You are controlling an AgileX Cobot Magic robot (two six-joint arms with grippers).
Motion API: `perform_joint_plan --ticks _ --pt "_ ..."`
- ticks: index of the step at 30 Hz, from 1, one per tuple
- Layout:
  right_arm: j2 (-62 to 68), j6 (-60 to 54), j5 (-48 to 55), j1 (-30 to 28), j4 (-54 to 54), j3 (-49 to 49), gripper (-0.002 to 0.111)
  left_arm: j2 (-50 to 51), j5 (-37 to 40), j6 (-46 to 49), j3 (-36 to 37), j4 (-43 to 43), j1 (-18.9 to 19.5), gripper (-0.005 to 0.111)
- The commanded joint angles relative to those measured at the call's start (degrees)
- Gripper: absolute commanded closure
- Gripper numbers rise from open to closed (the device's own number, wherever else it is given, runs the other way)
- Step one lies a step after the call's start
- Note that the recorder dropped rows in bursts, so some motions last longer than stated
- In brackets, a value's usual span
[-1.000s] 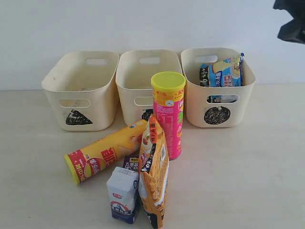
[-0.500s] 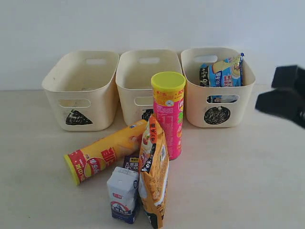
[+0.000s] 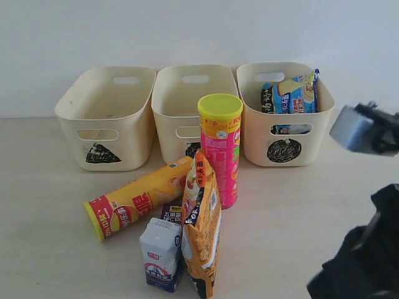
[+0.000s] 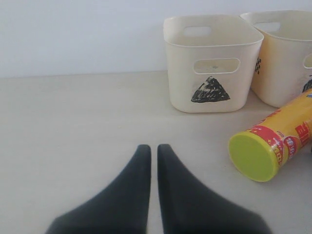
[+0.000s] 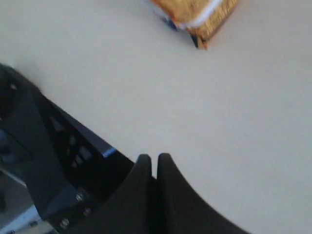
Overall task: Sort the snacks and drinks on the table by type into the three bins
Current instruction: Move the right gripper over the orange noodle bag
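Three cream bins stand in a row at the back: the triangle bin point(image 3: 103, 118), the square bin point(image 3: 193, 109) and the circle bin point(image 3: 283, 128). The blue-and-white noodle pack point(image 3: 293, 93) lies in the circle bin. On the table point(image 3: 299, 205) the pink chip tube point(image 3: 220, 149) stands upright. Beside it the yellow-and-red tube point(image 3: 137, 198) lies on its side. The orange bag point(image 3: 202, 224), milk carton point(image 3: 161, 254) and purple juice box point(image 3: 171, 213) cluster in front. My left gripper point(image 4: 153, 148) is shut and empty, short of the triangle bin point(image 4: 212, 63). My right gripper point(image 5: 153, 158) is shut and empty over bare table.
My right arm point(image 3: 365, 261) fills the exterior view's lower right corner, with a grey part point(image 3: 365, 129) above it. The dark robot base point(image 5: 48, 161) borders the table edge in the right wrist view. The orange bag's corner point(image 5: 197, 14) shows far from that gripper.
My right arm has swung down from the upper right, past the circle bin, to the lower right corner. No snack or drink has moved.
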Motion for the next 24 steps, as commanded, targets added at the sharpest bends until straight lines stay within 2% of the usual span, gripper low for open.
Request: perform_joint_plan --ticks 1,12,18,21,24 --pt "6.19 7.11 11.42 1.29 -9.03 -6.07 0.108 -0.19 -0.56 -0.35 -0.19 -0.20 -0.47 0.103" --pt "21.97 9.54 11.42 12.56 -17.28 -20.60 0.108 -0.19 -0.56 -0.35 -0.19 -0.20 -0.47 0.103" --pt "28.10 10.66 11.42 13.46 -22.29 -29.73 0.107 -0.19 -0.56 -0.35 -0.19 -0.20 -0.47 0.103" --pt "30.48 10.66 11.42 13.46 -22.90 -33.50 0.091 -0.19 -0.56 -0.35 -0.19 -0.20 -0.47 0.103" --pt "32.95 11.53 11.42 13.46 -23.14 -35.94 0.055 -0.19 -0.56 -0.35 -0.19 -0.20 -0.47 0.103"
